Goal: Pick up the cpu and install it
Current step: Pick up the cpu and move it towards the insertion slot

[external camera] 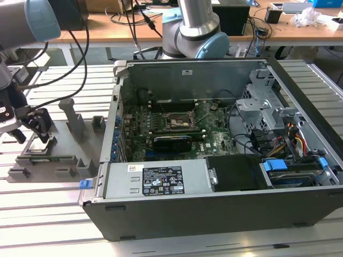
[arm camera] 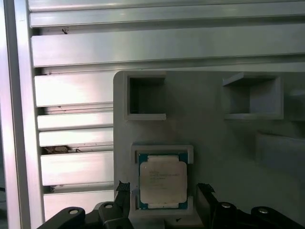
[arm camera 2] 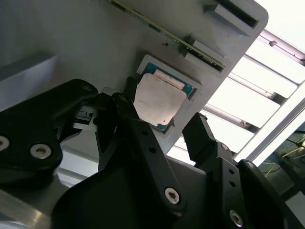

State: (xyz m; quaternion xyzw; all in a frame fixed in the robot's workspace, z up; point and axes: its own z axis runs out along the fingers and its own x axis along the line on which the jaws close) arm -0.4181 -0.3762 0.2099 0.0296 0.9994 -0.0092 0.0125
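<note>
The cpu [arm camera 2: 159, 100] [arm camera: 162, 180], a flat square chip with a silver-grey top and a thin green rim, lies in a shallow square recess of the grey plastic tray [external camera: 53, 158] [arm camera: 214, 129]. My gripper [external camera: 31, 128] [arm camera 2: 161, 114] [arm camera: 163, 188] hangs low over the tray at the exterior view's left. It is open, with one black finger [arm camera 2: 125, 102] on each side of the chip and small gaps between pads and chip edges. In the exterior view the gripper only partly covers the chip. The black socket frame [external camera: 177, 122] sits on the motherboard inside the open computer case [external camera: 214, 214].
The tray carries upright grey blocks [external camera: 72, 115] and two empty square pockets [arm camera: 147, 98]. It rests on a slatted aluminium table [external camera: 48, 214]. A second robot arm base [external camera: 195, 29] stands behind the case. Cables and drive cages [external camera: 262, 118] fill the case's right side.
</note>
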